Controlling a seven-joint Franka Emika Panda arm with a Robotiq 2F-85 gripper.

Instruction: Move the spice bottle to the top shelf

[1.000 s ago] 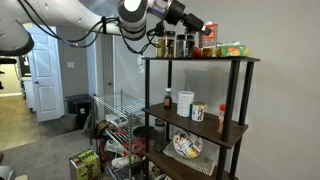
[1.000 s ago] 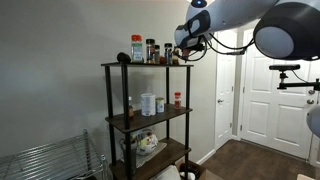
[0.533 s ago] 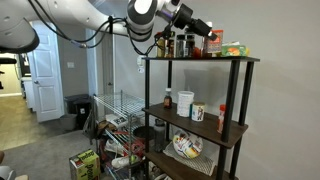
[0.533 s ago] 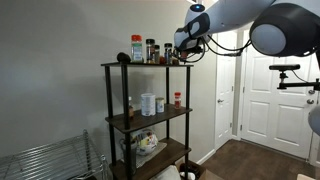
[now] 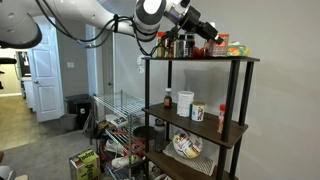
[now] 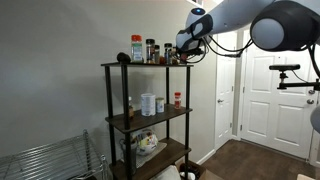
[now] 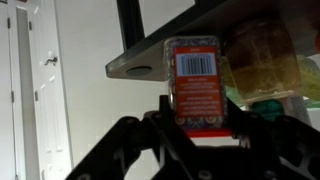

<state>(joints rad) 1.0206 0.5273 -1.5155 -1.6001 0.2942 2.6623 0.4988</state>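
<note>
Just beside spice bottle (image 7: 197,85) — yellow-green packet (image 7: 266,62)

Exterior view, mid-distance, about top-board height, black-posted three-tier shelving unit (image 5: 200,120) at frame right, exterior view from another side, same unit (image 6: 150,118) left of centre, both share its dark brown top shelf (image 5: 200,59), wrist view close, angled down onto that board.

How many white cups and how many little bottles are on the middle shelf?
White cups: 2
Small bottles: 2
Total on the middle shelf: 4
</note>
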